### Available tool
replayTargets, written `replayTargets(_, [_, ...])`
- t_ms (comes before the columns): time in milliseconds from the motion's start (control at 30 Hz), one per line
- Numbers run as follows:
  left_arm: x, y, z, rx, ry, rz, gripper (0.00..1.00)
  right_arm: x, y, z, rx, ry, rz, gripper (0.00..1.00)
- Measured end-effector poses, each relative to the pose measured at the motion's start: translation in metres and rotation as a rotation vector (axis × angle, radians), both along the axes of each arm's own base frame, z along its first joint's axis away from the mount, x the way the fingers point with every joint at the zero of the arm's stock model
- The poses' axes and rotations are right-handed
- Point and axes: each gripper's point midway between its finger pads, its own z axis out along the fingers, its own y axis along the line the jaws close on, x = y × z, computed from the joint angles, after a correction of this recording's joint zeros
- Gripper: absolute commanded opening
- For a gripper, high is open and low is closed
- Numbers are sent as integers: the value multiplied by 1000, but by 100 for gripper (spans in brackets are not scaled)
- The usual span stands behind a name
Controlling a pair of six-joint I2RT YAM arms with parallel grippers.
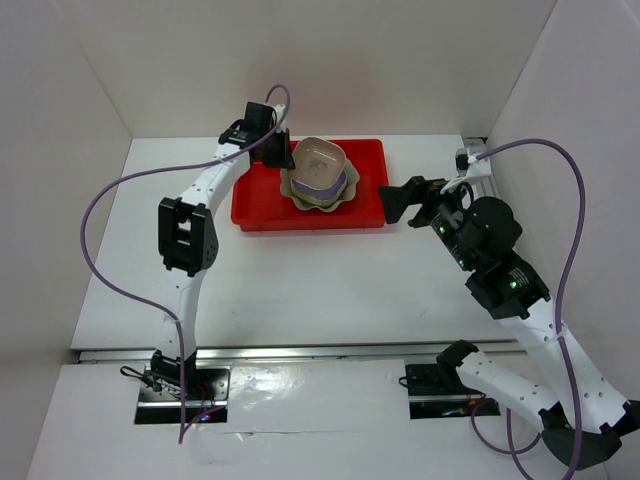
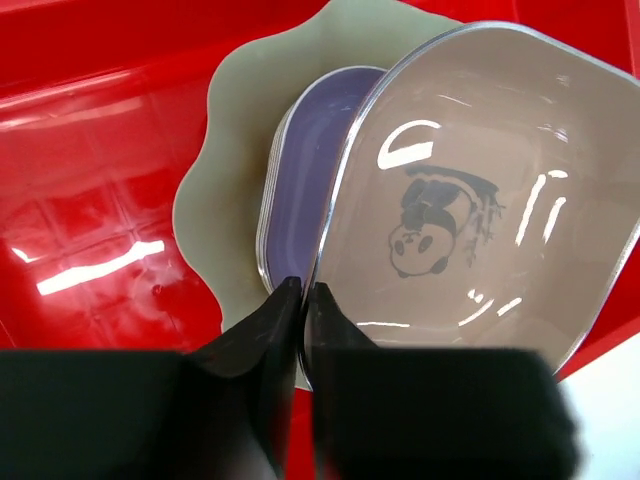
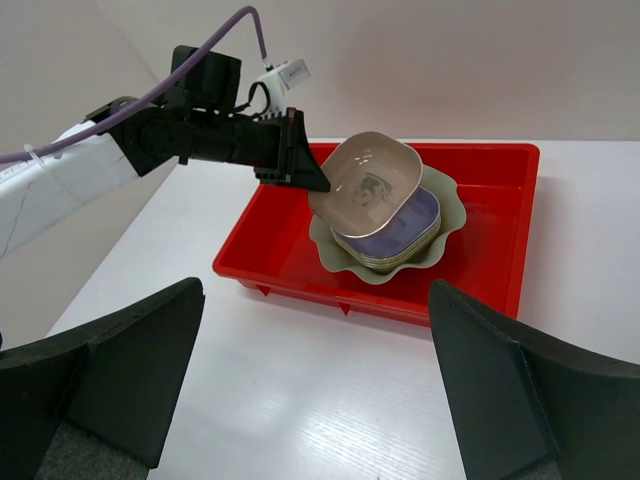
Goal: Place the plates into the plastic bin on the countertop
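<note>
One glossy rounded-square dish (image 2: 470, 200) tilts over scalloped plate (image 2: 240, 170).

From my console I see two slim white-shelled limbs with chunky black joint housings: the left arm (image 1: 215, 182) and the right arm (image 1: 580, 375). A thin lavender cable (image 1: 535, 141) loops along each; the left one's is cinched by a white zip tie (image 3: 30, 157) and passes a small white plug (image 3: 287, 73). Tiny green lights (image 1: 515, 283) glow on the right arm's dark housings. Each base is bolted to a bare metal plate (image 1: 170, 395) on the surface. The left gripper (image 2: 300, 300) and right gripper (image 1: 393, 203) carry matte black, wedge-shaped jaws.
</note>
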Motion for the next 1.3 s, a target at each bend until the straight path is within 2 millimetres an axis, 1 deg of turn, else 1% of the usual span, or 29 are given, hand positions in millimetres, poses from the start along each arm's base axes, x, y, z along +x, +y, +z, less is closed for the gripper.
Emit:
replayTargets(33, [0, 0, 1, -3, -1, 3, 36, 0, 0, 0, 0, 0, 0, 100])
replayTargets(100, [2, -1, 5, -11, -8, 10, 51, 0, 0, -1, -1, 3, 0, 100])
replayTargets(133, [3, -1, 7, -16, -10, 11, 57, 0, 0, -1, -2, 4, -1, 100])
replayTargets(167, [3, -2, 8, -20, -12, 14, 68, 0, 0, -2, -3, 5, -1, 100])
replayTargets(200, [4, -2, 8, -22, -15, 14, 73, 0, 0, -2, -3, 6, 0, 100])
replayTargets(233, [5, -3, 9, -26, -18, 16, 74, 0, 0, -2, -4, 6, -1, 100])
replayTargets(333, [4, -3, 11, -29, -21, 19, 77, 0, 0, -2, -4, 6, -1, 100])
replayTargets(367, [3, -2, 14, -32, -24, 21, 77, 0, 0, -2, -5, 7, -1, 100])
replayTargets(400, [1, 0, 19, -36, -26, 27, 82, 0, 0, -2, -5, 7, -3, 100])
replayTargets(433, [-1, 1, 27, -38, -33, 38, 85, 1, -1, -3, -6, 8, -7, 100])
replayTargets(467, [-5, 4, 40, -40, -47, 51, 88, 1, -2, -3, -7, 11, -11, 100])
replayTargets(500, [-11, 9, 54, -38, -61, 68, 93, 2, -3, -5, -10, 16, -19, 100])
replayTargets(533, [-20, 15, 72, -39, -81, 96, 100, 3, -4, -8, -15, 25, -28, 100])
replayTargets(567, [-31, 22, 91, -37, -103, 115, 100, 5, -5, -12, -24, 39, -37, 100])
replayTargets(600, [-44, 29, 114, -45, -135, 139, 100, 6, -6, -16, -34, 55, -47, 100])
replayTargets(633, [-62, 38, 137, -53, -168, 165, 100, 8, -7, -21, -44, 70, -59, 100])
replayTargets(667, [-85, 48, 164, -62, -216, 189, 100, 11, -8, -28, -59, 91, -71, 100])
replayTargets(733, [-127, 67, 206, -90, -308, 232, 100, 12, -10, -38, -82, 123, -86, 100])
replayTargets(767, [-157, 80, 222, -94, -349, 259, 100, 12, -12, -43, -93, 140, -92, 100])
replayTargets(800, [-183, 91, 234, -99, -389, 279, 100, 10, -13, -46, -101, 150, -97, 100])
replayTargets(867, [-230, 108, 248, -107, -463, 309, 100, 6, -18, -47, -104, 152, -106, 100])
replayTargets(933, [-268, 123, 246, -103, -495, 334, 100, 0, -24, -43, -101, 141, -113, 100])
replayTargets(1000, [-295, 139, 233, -83, -502, 368, 100, -7, -29, -38, -91, 124, -119, 100])
replayTargets(1033, [-305, 146, 221, -65, -488, 385, 100, -10, -31, -35, -85, 115, -122, 100])
replayTargets(1100, [-325, 158, 191, -21, -438, 411, 100, -14, -34, -32, -77, 102, -125, 100])
replayTargets(1200, [-352, 169, 156, 23, -366, 417, 100, -20, -40, -33, -76, 98, -133, 100])
replayTargets(1233, [-358, 170, 149, 32, -347, 414, 100, -22, -42, -32, -75, 93, -137, 100])
replayTargets(1300, [-372, 173, 144, 29, -340, 408, 100, -25, -45, -35, -81, 92, -139, 100])
